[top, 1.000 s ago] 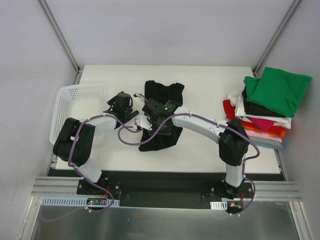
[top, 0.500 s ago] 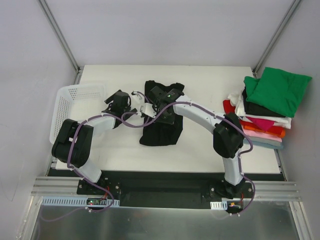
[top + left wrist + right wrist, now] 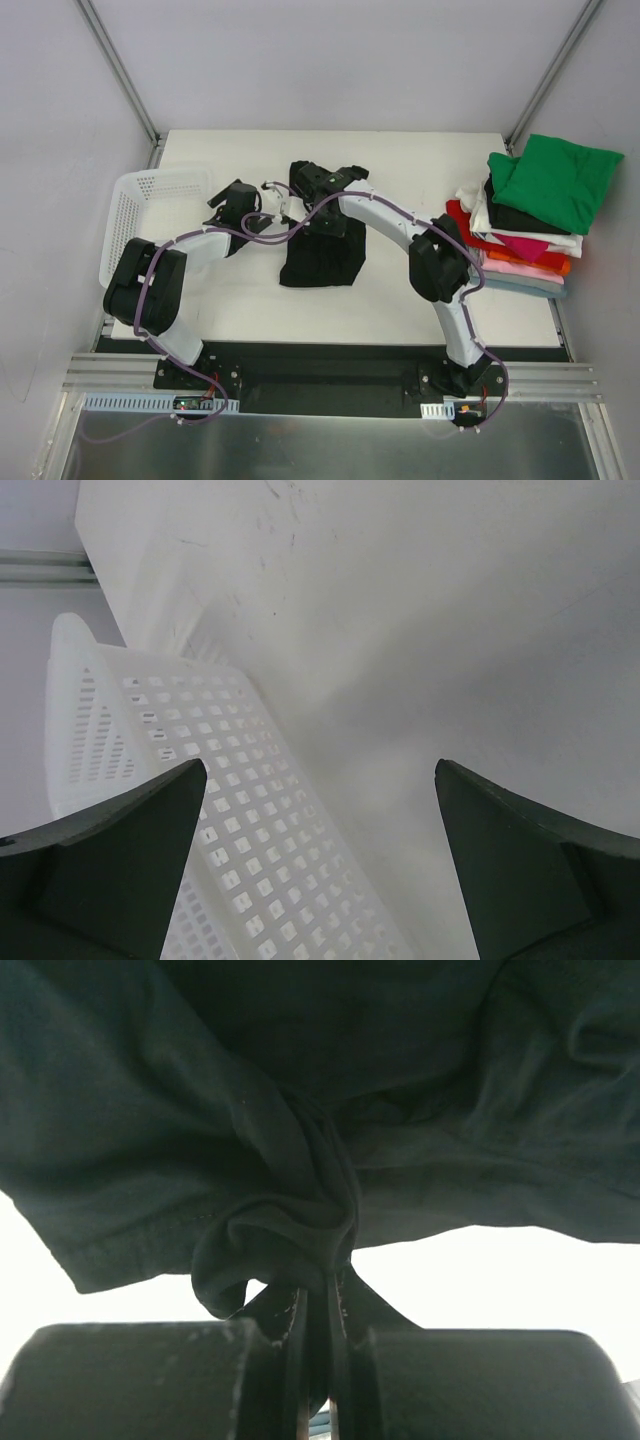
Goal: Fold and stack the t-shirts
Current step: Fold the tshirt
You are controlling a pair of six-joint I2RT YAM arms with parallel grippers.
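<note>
From above we see the black t-shirt (image 3: 322, 258) in the middle of the bench (image 3: 420, 170), with folded shirts (image 3: 530, 215) stacked at the right edge. Only our right wrist view shows the right claw (image 3: 318, 1310) clenched on bunched fabric. The left claw (image 3: 320, 770) gapes beside the basket (image 3: 240, 820).

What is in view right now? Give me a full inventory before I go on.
black t-shirt: one, black, table centre, a bunched fold pinched by the right gripper
folded t-shirts: one stack, exact count unclear; green on top, then black, white, red, pink, orange; table's right edge
basket: one, white mesh, table's left edge
table: one, white
left gripper: open, empty, beside the basket
right gripper: shut on the black t-shirt
</note>
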